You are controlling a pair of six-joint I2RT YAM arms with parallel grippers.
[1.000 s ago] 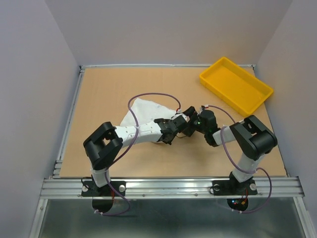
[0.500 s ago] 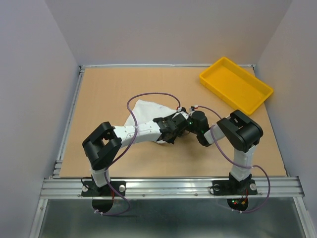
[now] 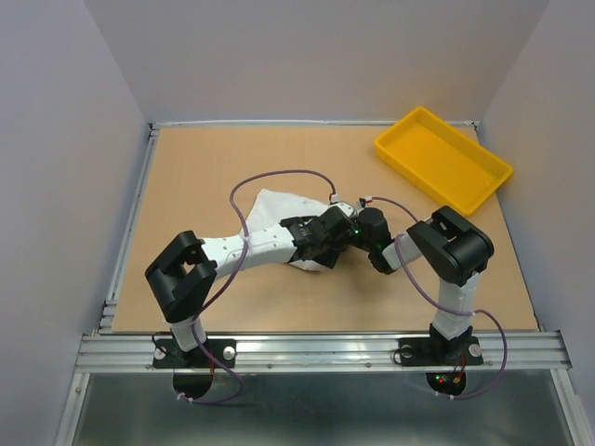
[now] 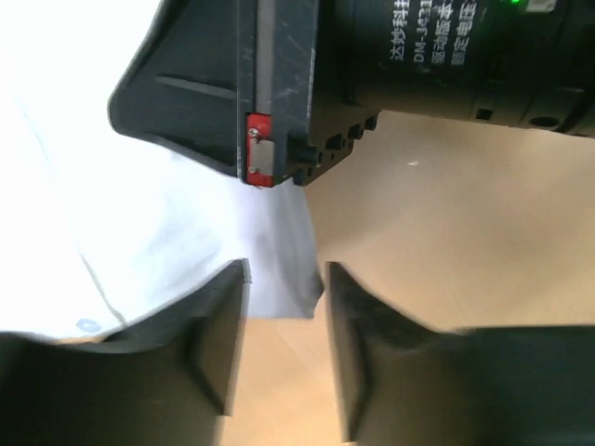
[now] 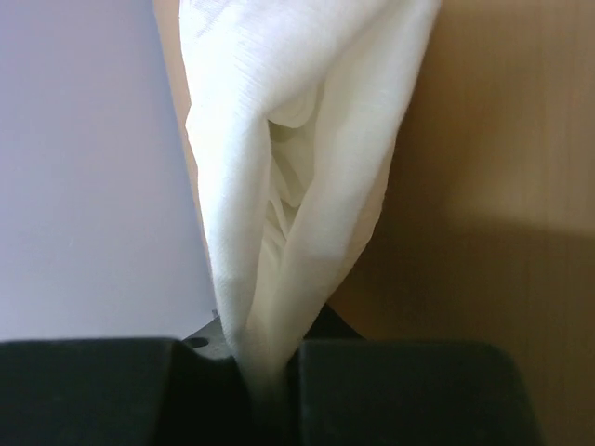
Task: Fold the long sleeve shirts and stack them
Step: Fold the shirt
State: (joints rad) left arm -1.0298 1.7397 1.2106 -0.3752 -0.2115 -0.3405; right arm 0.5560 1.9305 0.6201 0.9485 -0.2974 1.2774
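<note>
A white long sleeve shirt (image 3: pixel 266 206) lies crumpled on the tan table, partly under my left arm. My right gripper (image 3: pixel 350 224) is at its right edge. In the right wrist view the right gripper (image 5: pixel 270 376) is shut on a bunched fold of the shirt (image 5: pixel 297 177), which rises from the jaws. My left gripper (image 3: pixel 331 241) is just beside it. In the left wrist view the left gripper (image 4: pixel 284 307) is open, a corner of the shirt (image 4: pixel 102 214) lying on the table just beyond its fingertips (image 4: pixel 228 316). The right gripper's black body (image 4: pixel 279 84) fills the top of that view.
A yellow tray (image 3: pixel 446 167) sits slanted at the back right of the table (image 3: pixel 204 158). Purple cables loop over both arms near the shirt. A raised rail runs along the table's left and back edges.
My right gripper moved left to the shirt's edge and shut on the fabric. My left gripper opened and let go of the shirt, and its elbow shifted left.
</note>
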